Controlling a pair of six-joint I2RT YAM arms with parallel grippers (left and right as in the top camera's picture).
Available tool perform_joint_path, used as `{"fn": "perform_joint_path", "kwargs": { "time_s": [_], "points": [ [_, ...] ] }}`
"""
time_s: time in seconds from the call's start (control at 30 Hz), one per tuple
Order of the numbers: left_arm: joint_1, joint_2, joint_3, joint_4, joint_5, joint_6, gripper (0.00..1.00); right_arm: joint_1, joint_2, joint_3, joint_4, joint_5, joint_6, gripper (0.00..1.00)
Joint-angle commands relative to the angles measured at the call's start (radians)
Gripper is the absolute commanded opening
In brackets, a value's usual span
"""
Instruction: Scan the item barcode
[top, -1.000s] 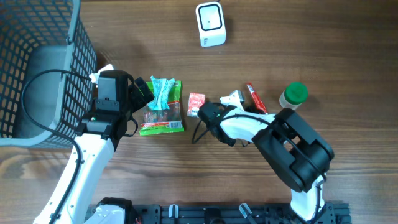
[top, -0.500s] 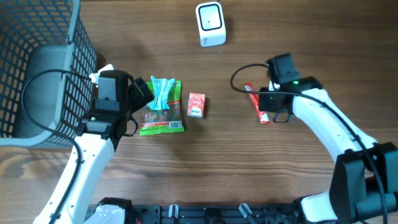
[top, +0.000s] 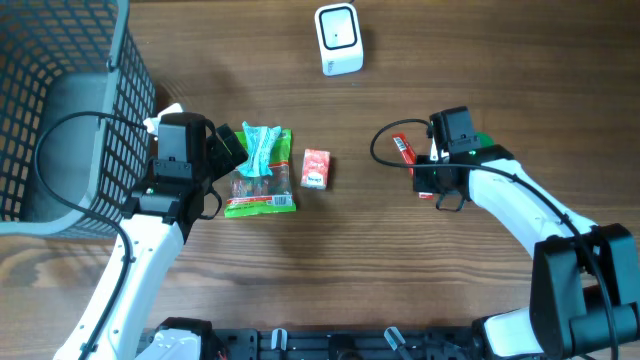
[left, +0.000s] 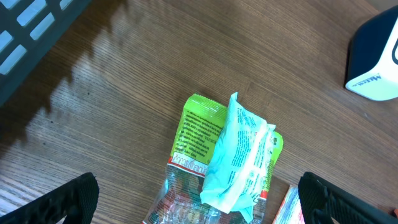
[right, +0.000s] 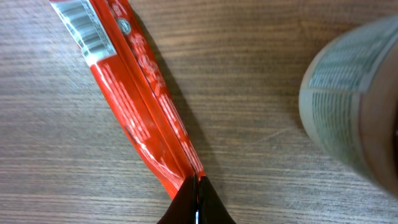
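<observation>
**Status: item gripped, scan not yet made.**

1. Right arm. The right gripper is closed on the near end of a long red packet. In the right wrist view the fingertips meet with the wrapper's end seam pinched between them. The rest of the packet appears to lie flat on the table. Lifting has, by this evidence, not begun.

2. Item. The red packet is judged to be the item to scan. It lies right of centre, just beside a green-capped bottle. A barcode is printed at the packet's free end and faces upward.

3. Scanner. The white scanner stands at the far side of the table, well apart from the packet. Nothing is presented to it.

4. Left arm. The left gripper hangs with its fingers spread wide and holds nothing. Below it lie a green bag with a pale wrapper on top and, just beside that, a small red carton. A wire basket sits to the left.

5. Work left. The packet must be raised, carried to the scanner, and turned so the barcode faces the scanner's window. A thin wrapper held by one end is likely to droop, so the barcode end may need steadying.
</observation>
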Motion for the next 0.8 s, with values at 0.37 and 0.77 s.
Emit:
{"fn": "perform_joint_path", "kwargs": {
  "time_s": [0.37,0.77],
  "points": [
    [0.005,-0.005,0.007,0.0,-0.01,0.012,1.0,0.039,-0.027,0.031,-0.022,-0.016,-0.06,0.04],
    [0.005,-0.005,0.007,0.0,-0.009,0.012,1.0,0.039,0.033,-0.092,0.138,-0.164,-0.024,0.04]
  ]
}}
